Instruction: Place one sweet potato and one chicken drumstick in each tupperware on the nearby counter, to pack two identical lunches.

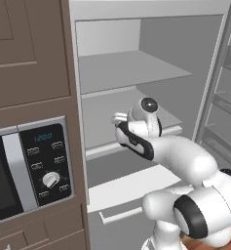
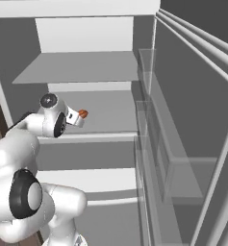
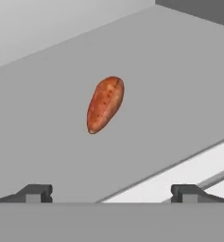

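A: Where's the food right now?

B: One reddish-orange, tapered sweet potato lies alone on a plain grey fridge shelf, in the open white fridge. From the right base camera it shows as a small orange spot just past the robot's hand.

A: And the two-finger gripper?

B: The gripper sits short of the potato, with its two dark fingertips spread wide apart and nothing between them. It isn't touching the potato; bare shelf shows between them.

A: So how far along is the packing?

B: I'd judge it's at an early stage. This potato hasn't been picked up, and there's no drumstick, container or countertop in front of the cameras, so I can't tell whether anything has already been packed.

A: What else is nearby?

B: A black-panelled built-in microwave set in brown cabinetry to the fridge's left, and the fridge door swung open on the right.
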### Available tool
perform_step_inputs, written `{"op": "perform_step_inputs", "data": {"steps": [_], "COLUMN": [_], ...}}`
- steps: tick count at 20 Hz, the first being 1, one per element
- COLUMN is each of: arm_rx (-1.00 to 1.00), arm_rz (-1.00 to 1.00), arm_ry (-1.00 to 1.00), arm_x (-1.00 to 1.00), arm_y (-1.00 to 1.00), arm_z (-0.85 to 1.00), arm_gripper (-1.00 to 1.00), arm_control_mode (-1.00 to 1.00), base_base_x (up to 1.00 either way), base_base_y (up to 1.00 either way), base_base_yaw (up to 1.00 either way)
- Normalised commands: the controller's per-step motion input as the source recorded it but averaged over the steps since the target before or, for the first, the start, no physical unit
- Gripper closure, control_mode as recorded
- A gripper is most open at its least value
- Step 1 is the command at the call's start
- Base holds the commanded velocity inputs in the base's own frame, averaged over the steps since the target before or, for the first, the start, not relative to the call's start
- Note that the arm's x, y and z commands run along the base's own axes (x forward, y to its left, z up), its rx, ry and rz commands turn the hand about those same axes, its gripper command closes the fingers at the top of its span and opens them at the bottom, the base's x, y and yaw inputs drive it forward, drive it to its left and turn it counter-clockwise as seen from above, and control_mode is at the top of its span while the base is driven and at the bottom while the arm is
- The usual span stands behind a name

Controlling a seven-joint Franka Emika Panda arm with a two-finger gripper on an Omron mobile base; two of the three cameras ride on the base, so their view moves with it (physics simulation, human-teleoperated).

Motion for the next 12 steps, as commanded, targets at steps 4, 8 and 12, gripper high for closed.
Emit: {"op": "perform_step_inputs", "data": {"steps": [4, 8, 12], "arm_rx": [0.00, 0.00, 0.00], "arm_rz": [0.00, 0.00, 0.00], "arm_ry": [0.00, 0.00, 0.00], "arm_x": [0.48, 0.33, 0.42], "arm_y": [0.12, 0.03, 0.00], "arm_z": [-0.26, -0.62, -0.53], "arm_gripper": [-1.00, -1.00, -1.00], "arm_control_mode": [-1.00, -1.00, -1.00], "base_base_x": [0.00, 0.00, 0.00], "base_base_y": [0.00, 0.00, 0.00], "base_base_yaw": [0.00, 0.00, 0.00]}}
